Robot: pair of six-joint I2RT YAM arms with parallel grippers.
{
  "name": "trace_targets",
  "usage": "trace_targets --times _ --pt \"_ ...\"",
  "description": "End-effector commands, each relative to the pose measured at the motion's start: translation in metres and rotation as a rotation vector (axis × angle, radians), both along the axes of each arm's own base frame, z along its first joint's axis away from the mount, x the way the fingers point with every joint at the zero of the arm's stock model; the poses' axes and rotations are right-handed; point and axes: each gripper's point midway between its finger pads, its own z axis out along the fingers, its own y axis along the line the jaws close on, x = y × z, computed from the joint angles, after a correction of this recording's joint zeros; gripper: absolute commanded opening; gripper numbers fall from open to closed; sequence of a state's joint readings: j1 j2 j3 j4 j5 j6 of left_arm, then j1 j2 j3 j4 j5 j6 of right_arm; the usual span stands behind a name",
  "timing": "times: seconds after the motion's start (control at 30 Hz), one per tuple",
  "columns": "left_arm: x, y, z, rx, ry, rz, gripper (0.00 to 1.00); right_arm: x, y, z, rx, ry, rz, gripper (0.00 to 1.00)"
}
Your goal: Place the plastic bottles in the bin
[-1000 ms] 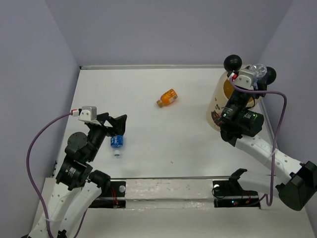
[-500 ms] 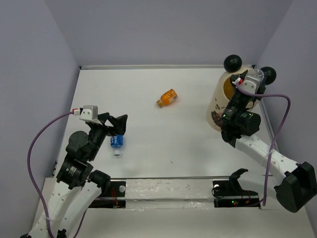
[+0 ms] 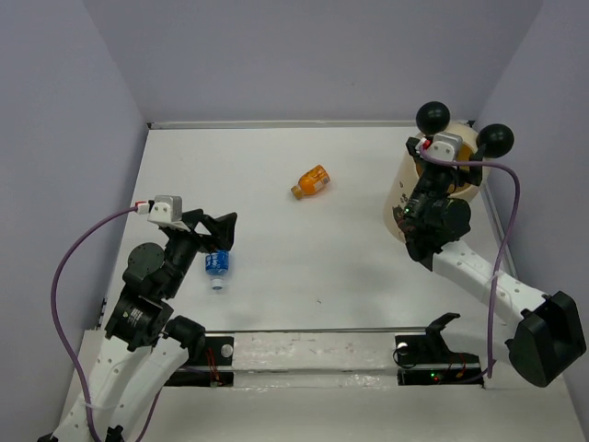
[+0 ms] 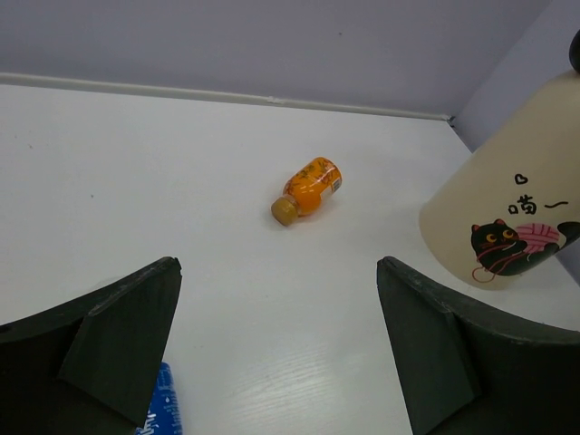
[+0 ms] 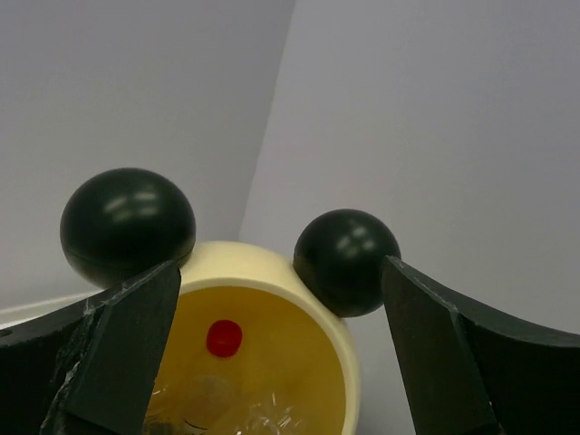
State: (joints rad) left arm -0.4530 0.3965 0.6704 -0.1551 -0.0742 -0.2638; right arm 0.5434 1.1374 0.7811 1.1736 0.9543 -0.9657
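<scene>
My right gripper (jaws wide, empty) hangs over the bin at the table's 2 o'clock; red-capped bottle inside. My left gripper, equally wide and empty, hovers above the blue-labelled bottle at 8 o'clock. Orange bottle lies toward 12 o'clock.

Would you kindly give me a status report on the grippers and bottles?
Left gripper open, near blue-labelled bottle. Right gripper open, empty, over bin. Orange bottle lying mid-table. Nothing obstructing.

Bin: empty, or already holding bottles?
Not empty. The right wrist view looks into the bin, showing a red cap and clear plastic bottles inside.
</scene>
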Motion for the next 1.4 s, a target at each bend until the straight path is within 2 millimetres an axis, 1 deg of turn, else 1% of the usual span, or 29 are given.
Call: trace_targets --times 0.0,0.1,0.17,0.2,0.23,0.27,0.33,0.4,0.53,0.57,0.6,0.63,0.67,0.73,0.77,0.8,0.83,0.87,0.93,0.97,1.0,1.03,1.07,1.1,1.13,1.2,1.27,1.33,1.37 --pt "-0.002 0.0 0.027 -0.022 -0.062 -0.001 0.99 0.001 -0.005 0.014 0.045 -0.017 -0.009 0.97" --pt "-0.002 0.0 0.027 -0.023 -0.064 -0.001 0.99 0.002 -0.002 0.026 0.076 -0.023 0.03 0.95" --pt "-0.001 0.001 0.026 -0.02 -0.062 0.0 0.99 0.007 0.004 0.025 0.096 0.015 0.079 0.92" --pt "-0.001 0.001 0.026 -0.022 -0.061 0.0 0.99 0.001 0.003 0.042 0.129 -0.012 0.104 0.91" --pt "-0.001 0.0 0.026 -0.022 -0.061 -0.001 0.99 0.003 0.008 0.044 0.2 -0.03 0.16 0.9" --pt "-0.002 0.0 0.027 -0.023 -0.064 -0.001 0.99 0.008 0.018 0.035 0.181 0.059 0.223 0.88" --pt "-0.001 0.001 0.026 -0.022 -0.061 0.006 0.99 0.01 0.038 0.033 0.272 0.123 0.363 0.84" --pt "0.0 0.002 0.027 -0.022 -0.062 0.009 0.99 0.013 0.071 0.033 0.322 0.17 0.553 0.84" --pt "0.003 0.006 0.025 -0.023 -0.056 0.035 0.99 0.02 0.144 0.0 0.515 0.338 0.857 0.87" --pt "0.006 0.009 0.022 -0.02 -0.044 0.056 0.99 0.015 0.174 -0.01 0.529 0.391 0.963 0.88" --pt "0.008 0.012 0.021 -0.021 -0.036 0.073 0.99 0.015 0.188 -0.018 0.552 0.418 0.998 0.89" --pt "0.011 0.018 0.016 -0.021 -0.015 0.114 0.99 0.021 0.21 -0.029 0.595 0.444 1.038 0.89" --pt "0.014 0.02 0.012 -0.017 0.005 0.132 0.99 0.014 0.237 -0.038 0.604 0.483 1.114 0.89" --pt "0.018 0.025 0.007 -0.016 0.031 0.171 0.99 0.013 0.271 -0.055 0.673 0.527 1.171 0.9" --pt "0.021 0.028 0.004 -0.017 0.043 0.192 0.99 0.02 0.298 -0.077 0.698 0.577 1.199 0.9" --pt "0.022 0.031 0.005 -0.02 0.043 0.206 0.99 0.014 0.322 -0.089 0.719 0.612 1.234 0.9" --pt "0.022 0.033 0.005 -0.023 0.044 0.217 0.99 0.014 0.34 -0.092 0.749 0.617 1.259 0.9" --pt "0.023 0.039 0.006 -0.029 0.04 0.243 0.99 0.02 0.364 -0.121 0.796 0.674 1.244 0.91" --pt "0.024 0.046 0.008 -0.039 0.034 0.274 0.99 0.013 0.403 -0.126 0.857 0.698 1.283 0.92" --pt "0.024 0.052 0.009 -0.043 0.029 0.3 0.99 0.021 0.42 -0.154 0.864 0.74 1.245 0.93" --pt "0.023 0.054 0.009 -0.044 0.029 0.31 0.99 0.02 0.431 -0.161 0.879 0.756 1.245 0.93" --pt "0.023 0.057 0.009 -0.045 0.03 0.324 0.99 0.021 0.445 -0.157 0.931 0.751 1.256 0.94" --pt "0.022 0.061 0.01 -0.051 0.025 0.346 0.99 0.018 0.457 -0.164 0.951 0.769 1.266 0.94" --pt "0.021 0.063 0.012 -0.056 0.021 0.353 0.99 0.022 0.468 -0.191 0.964 0.817 1.245 0.95" --pt "0.021 0.064 0.011 -0.057 0.022 0.361 0.99 0.024 0.478 -0.189 1.008 0.821 1.259 0.95" --pt "0.02 0.065 0.013 -0.063 0.015 0.362 0.99 0.024 0.492 -0.202 1.037 0.862 1.276 0.95" --pt "0.019 0.062 0.014 -0.071 0.013 0.349 0.99 0.025 0.505 -0.23 1.041 0.927 1.278 0.96" --pt "0.018 0.06 0.015 -0.074 0.007 0.334 0.99 0.023 0.519 -0.231 1.053 0.959 1.32 0.96" --pt "0.016 0.058 0.016 -0.073 0.002 0.322 0.99 0.024 0.524 -0.251 1.059 0.996 1.297 0.97"
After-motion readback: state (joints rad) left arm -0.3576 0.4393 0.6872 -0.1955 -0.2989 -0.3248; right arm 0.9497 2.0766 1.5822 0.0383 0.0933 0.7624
